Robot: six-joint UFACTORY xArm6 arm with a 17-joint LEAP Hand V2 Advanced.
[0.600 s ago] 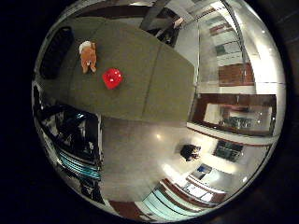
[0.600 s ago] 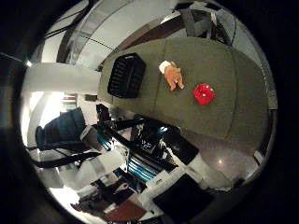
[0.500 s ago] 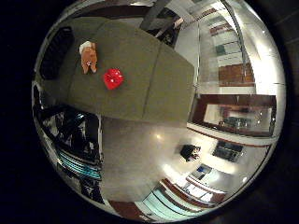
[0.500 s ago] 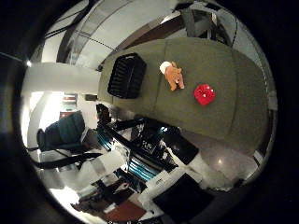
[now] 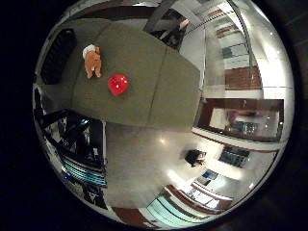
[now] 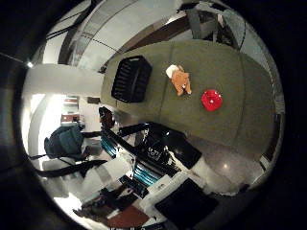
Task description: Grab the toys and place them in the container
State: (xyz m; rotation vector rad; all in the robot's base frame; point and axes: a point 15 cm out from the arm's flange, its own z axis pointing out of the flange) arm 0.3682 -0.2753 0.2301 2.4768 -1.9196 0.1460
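An orange and white plush toy [image 6: 178, 80] lies on the green table [image 6: 230, 77], next to a black slatted container [image 6: 130, 79]. A red toy [image 6: 211, 100] lies on the table a little away from the plush. The right little finger side palm view shows the same plush toy [image 5: 92, 62], the red toy [image 5: 117, 85] and the container [image 5: 56, 56] on the table [image 5: 164, 82]. All look small and far from the palm.
A dark chair [image 6: 67, 142] and black equipment [image 6: 153, 158] stand on the floor beside the table. Wooden cabinets and shelving [image 5: 241, 106] line the room beyond the table's other side.
Both views have shifted slightly, so the camera has moved a little. The toys and container lie as before.
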